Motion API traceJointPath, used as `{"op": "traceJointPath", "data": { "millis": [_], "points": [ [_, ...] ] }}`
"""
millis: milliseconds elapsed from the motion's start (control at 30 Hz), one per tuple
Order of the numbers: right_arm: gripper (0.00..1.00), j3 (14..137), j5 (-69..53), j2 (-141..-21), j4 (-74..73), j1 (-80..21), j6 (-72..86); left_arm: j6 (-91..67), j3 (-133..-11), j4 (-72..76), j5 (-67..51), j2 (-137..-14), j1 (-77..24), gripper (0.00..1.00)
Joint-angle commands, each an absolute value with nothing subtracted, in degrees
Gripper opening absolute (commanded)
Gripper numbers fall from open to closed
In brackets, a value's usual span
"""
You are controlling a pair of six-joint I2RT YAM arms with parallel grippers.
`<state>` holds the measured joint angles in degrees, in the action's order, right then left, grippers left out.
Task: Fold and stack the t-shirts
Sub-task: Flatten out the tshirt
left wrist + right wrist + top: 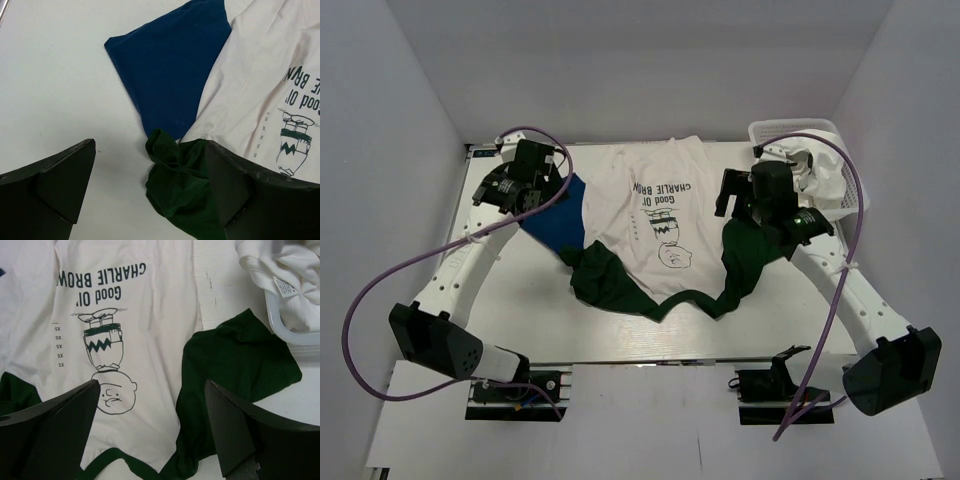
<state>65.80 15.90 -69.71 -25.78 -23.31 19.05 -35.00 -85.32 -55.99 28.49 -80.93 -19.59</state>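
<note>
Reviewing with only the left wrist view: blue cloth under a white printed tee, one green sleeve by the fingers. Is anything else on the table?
Observer: Yes, a white basket at the far right corner, with white cloth in it.
Operator: What's on the tee's right side?
Observer: The other green sleeve lies spread there, under the open right gripper.
Operator: Folded yet?
Observer: No; the white tee lies spread open, its collar toward the arm bases.

White green-sleeved tee flat on the table, partly over a blue tee
</note>
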Motion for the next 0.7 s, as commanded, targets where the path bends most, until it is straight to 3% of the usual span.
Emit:
{"op": "traceJointPath", "data": {
  "millis": [0, 300, 667],
  "points": [
    [0.9, 66.9, 12.9, -67.4, -22.4, -23.3, 17.7, -36.6, -85.6, -57.1, 30.1, -77.5, -19.4, 1.0],
    [0.9, 61.0, 5.9, -64.8, -20.7, -23.3, 15.0, -38.7, -84.3, -57.4, 28.7, -81.5, -18.9, 1.0],
    [0.9, 57.3, 0.6, -69.3, -22.3, -23.2, 15.3, -37.6, -91.5, -56.2, 26.2, -99.2, -14.8, 1.0]
  ]
}}
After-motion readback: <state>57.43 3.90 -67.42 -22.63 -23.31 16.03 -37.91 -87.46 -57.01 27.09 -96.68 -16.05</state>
